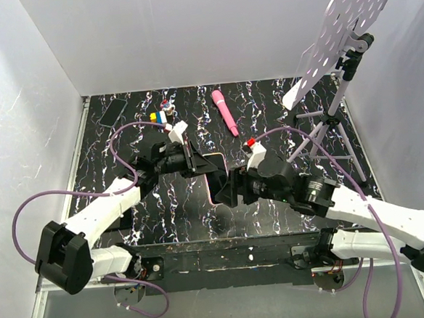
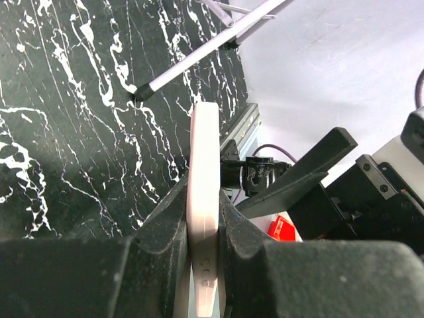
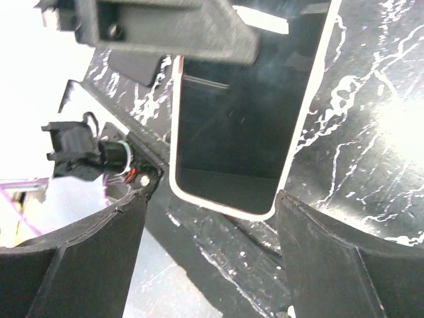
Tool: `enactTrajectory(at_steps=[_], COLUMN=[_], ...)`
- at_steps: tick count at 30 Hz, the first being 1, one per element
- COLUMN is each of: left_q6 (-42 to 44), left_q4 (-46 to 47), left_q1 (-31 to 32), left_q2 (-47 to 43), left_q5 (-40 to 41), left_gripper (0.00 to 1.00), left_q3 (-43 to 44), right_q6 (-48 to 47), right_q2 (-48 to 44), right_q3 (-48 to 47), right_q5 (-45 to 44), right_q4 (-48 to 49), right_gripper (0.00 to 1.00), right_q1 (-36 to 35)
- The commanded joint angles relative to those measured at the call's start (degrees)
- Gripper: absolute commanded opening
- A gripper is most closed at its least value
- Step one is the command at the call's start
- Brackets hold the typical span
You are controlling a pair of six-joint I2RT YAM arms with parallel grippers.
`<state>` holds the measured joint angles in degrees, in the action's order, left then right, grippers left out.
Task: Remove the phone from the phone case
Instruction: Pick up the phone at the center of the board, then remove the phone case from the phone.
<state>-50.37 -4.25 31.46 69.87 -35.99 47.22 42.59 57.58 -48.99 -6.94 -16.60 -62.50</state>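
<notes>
Pink phone case (image 2: 203, 192) is held roughly flat above the marbled surface (image 1: 267, 111), pinched by the left claw (image 2: 202, 228) so its dark phone (image 3: 242, 112) faces up beside the right claw (image 3: 209, 258), which gapes wide, holding nothing.

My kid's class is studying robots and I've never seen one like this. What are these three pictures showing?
Two robot arms are bolted at the near edge of a black marbled table. The wide picture comes from a camera above and behind them; the other two come from cameras on each wrist.

The left tool is shut on a pale pink phone case, holding it roughly flat above the table. The right tool is open, its fingers either side of the case's end; the dark glossy phone is still inside.

Also on the table: a pink wand, another black phone, a few small coloured items, and a tripod stand carrying a perforated plate.
</notes>
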Motion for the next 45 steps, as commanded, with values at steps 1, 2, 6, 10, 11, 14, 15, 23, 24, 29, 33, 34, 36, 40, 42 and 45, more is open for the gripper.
enactTrajectory(at_steps=[1, 2, 6, 10, 11, 14, 15, 23, 24, 29, 33, 34, 36, 40, 42, 45], left_q6=[0.88, 1.41, -3.75, -14.73, -17.19, -19.85, -19.94, -16.95, -17.30, -21.34, -23.55, -23.37, -23.28, -26.43, -28.98, -30.84], left_q4=[9.96, 11.18, 24.86, 43.41, 47.10, 50.74, 50.83, 46.09, 46.17, 48.28, 48.03, 46.63, 44.95, 47.39, 50.90, 53.90], left_q1=[-1.67, -1.67, -1.67, -1.67, -1.67, -1.58, -1.58, -1.67, -1.58, -1.58, -1.58, -1.58, -1.58, -1.41, -1.32, -0.35], left_q2=[-0.43, -0.61, -0.35, 1.76, 2.20, 2.91, 2.73, -0.69, -0.87, -0.35, 0.45, 0.45, 0.62, 0.89, 1.67, 2.99], left_q5=[-8.74, -9.97, -15.94, -20.96, -21.66, -22.63, -22.81, -21.85, -21.84, -20.09, -18.51, -18.50, -18.50, -17.63, -17.62, -17.80], left_gripper=[0.00, 0.00, 0.00, 0.00, 0.00, 0.00, 0.00, 0.00, 0.00, 0.00, 0.00, 0.00, 0.04, 0.27, 0.30, 0.28], left_q3=[-0.46, -0.46, -3.09, -5.99, -6.61, -7.58, -7.67, -8.81, -8.90, -10.22, -10.75, -10.57, -10.66, -12.67, -13.29, -12.77], right_q6=[0.91, 1.35, 4.51, 7.42, 7.94, 10.49, 11.19, 13.48, 14.10, 13.84, 13.66, 13.75, 13.75, 13.13, 13.13, 13.40], right_q2=[-5.19, -6.33, -8.45, -7.92, -8.18, -8.19, -8.36, -12.66, -13.10, -10.39, -7.66, -7.57, -8.10, -8.89, -8.89, -8.54], right_q3=[2.75, 3.63, 7.94, 10.40, 11.63, 14.79, 15.50, 19.89, 20.51, 19.03, 17.88, 17.97, 17.97, 17.53, 17.53, 17.61], right_q5=[4.92, 5.09, 9.37, 14.22, 17.28, 25.64, 26.88, 23.21, 22.16, 23.28, 24.17, 24.17, 23.73, 23.20, 23.02, 23.20], right_q4=[-0.45, -0.45, 5.07, 12.62, 16.04, 28.17, 30.20, 35.84, 36.54, 37.96, 38.65, 39.44, 39.98, 38.31, 38.40, 39.19], right_gripper=[0.85, 0.87, 0.91, 0.82, 0.80, 0.67, 0.61, 0.54, 0.53, 0.17, 0.01, 0.01, 0.01, 0.01, 0.01, 0.01], right_q1=[-0.43, -0.43, 1.06, 2.20, 2.82, 5.54, 5.89, 6.95, 6.95, 6.95, 6.95, 6.95, 6.95, 7.04, 7.13, 7.04])
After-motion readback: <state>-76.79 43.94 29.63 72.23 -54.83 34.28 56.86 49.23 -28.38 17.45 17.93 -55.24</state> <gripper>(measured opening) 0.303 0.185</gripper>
